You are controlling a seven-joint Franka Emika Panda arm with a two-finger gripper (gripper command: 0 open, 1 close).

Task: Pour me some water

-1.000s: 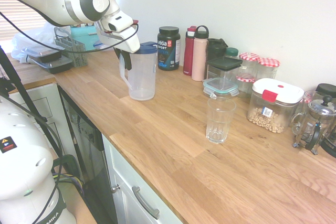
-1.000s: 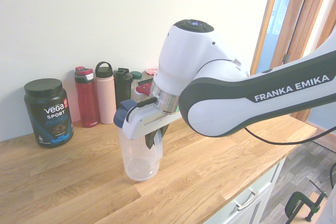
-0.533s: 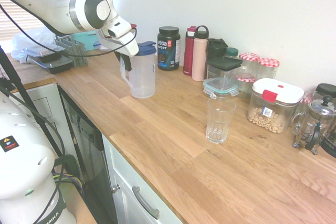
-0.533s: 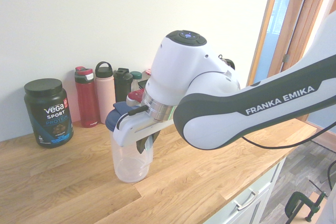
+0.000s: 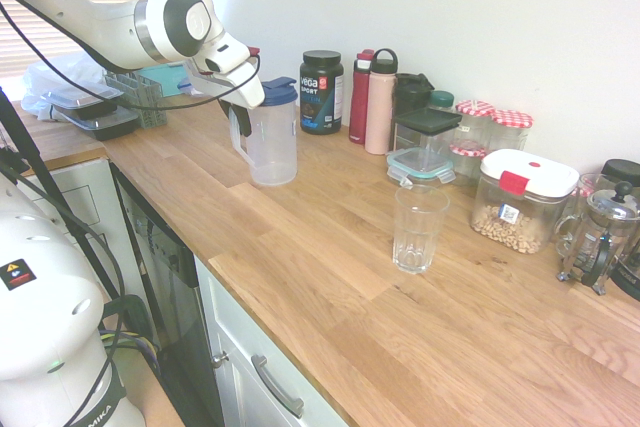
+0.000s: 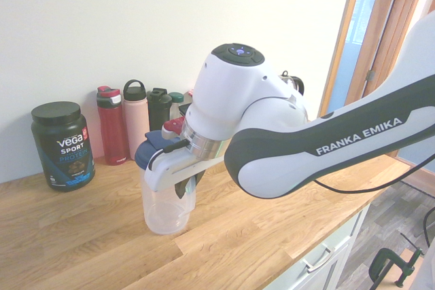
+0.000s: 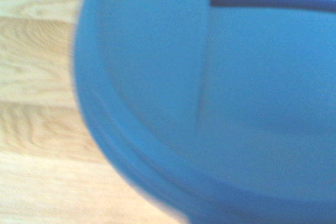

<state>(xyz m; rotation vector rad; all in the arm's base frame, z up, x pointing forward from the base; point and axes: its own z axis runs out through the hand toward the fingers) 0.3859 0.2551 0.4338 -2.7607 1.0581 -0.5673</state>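
Claw [image 5: 238,119] clamped on the pitcher [image 5: 271,142] handle (blue lid on), glass [image 5: 418,228] well apart

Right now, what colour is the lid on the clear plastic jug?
Blue. The clear plastic jug's lid shows best in the wrist view.

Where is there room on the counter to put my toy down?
Bare wood runs along the counter's front edge, in front of the glass, and between the glass and the jug. The back by the wall is crowded: tub, bottles, jars, nut box, coffee press.
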